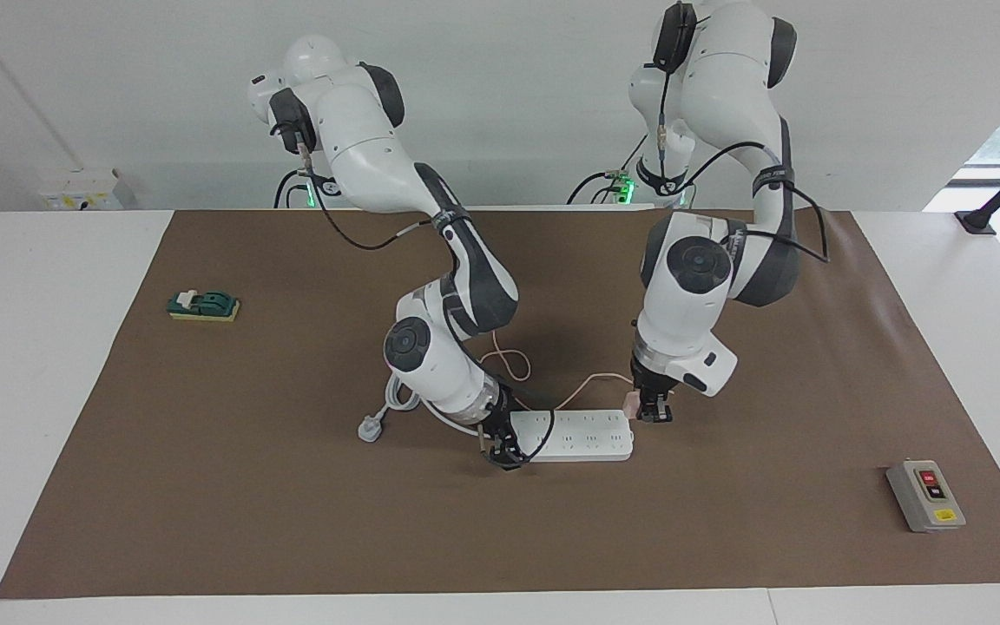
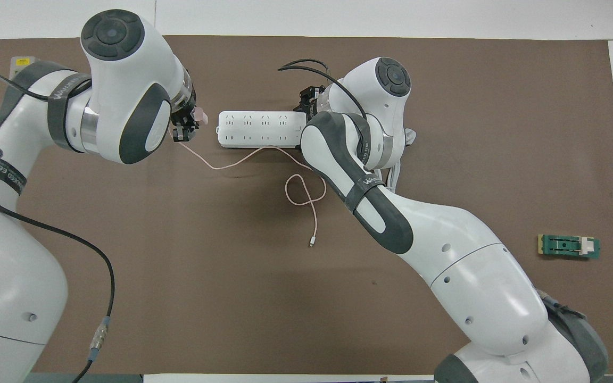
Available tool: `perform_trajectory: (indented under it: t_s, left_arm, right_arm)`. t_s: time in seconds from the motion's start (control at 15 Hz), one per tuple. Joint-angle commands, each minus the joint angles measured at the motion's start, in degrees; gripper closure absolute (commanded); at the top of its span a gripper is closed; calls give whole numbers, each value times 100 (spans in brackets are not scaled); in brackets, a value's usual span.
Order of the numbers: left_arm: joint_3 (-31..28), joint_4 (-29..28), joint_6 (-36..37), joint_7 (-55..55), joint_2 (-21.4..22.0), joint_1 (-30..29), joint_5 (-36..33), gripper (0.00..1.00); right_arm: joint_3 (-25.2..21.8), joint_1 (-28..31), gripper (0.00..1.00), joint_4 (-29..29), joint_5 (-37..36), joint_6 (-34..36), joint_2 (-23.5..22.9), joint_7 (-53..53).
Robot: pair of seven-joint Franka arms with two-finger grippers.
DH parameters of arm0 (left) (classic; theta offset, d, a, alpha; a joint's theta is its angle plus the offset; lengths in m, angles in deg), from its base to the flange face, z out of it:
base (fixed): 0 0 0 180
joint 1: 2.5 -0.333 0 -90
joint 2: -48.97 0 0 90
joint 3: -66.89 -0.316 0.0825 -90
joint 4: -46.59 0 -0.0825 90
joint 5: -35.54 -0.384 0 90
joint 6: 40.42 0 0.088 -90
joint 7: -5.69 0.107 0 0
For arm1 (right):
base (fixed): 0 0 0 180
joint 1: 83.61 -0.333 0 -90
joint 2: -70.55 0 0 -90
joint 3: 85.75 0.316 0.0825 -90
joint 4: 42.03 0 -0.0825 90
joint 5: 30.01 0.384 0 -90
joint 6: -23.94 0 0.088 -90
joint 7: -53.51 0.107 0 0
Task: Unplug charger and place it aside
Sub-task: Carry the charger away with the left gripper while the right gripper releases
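The pale pink charger (image 1: 631, 404) is in my left gripper (image 1: 652, 410), which is shut on it just off the end of the white power strip (image 1: 582, 436) toward the left arm's end, well above the mat. In the overhead view the charger (image 2: 199, 114) is apart from the strip (image 2: 261, 129), beside my left gripper (image 2: 184, 126). Its thin pink cable (image 2: 232, 162) runs along the mat nearer the robots than the strip and loops. My right gripper (image 1: 500, 450) is down on the strip's other end, also in the overhead view (image 2: 309, 98).
A grey-white three-pin plug (image 1: 371, 430) on a thick white cord lies by the right arm's wrist. A green switch on a yellow block (image 1: 203, 305) sits toward the right arm's end. A grey button box (image 1: 925, 495) sits toward the left arm's end.
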State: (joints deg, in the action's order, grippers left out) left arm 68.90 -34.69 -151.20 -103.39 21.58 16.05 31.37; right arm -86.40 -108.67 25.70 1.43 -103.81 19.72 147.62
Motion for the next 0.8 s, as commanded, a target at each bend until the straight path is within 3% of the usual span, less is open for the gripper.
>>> perform_trajectory:
  t_s: [0.0,0.4,0.53,0.73]
  left_arm:
    - [45,-124,529,806,400,-359,-31,100]
    - [36,-353,1251,3389,797,-1299,48,100]
    - [28,-431,1243,4259,814,-1615,48,100]
    - [28,-1001,1024,5525,1077,-1897,48,100]
  right_arm:
    - [12,36,5,119,144,39,65,-235]
    - [-58,246,3,136,144,873,661,-200]
    - [-76,326,2,145,65,1128,881,-200]
    - [-93,598,0,153,-216,1654,1268,-436]
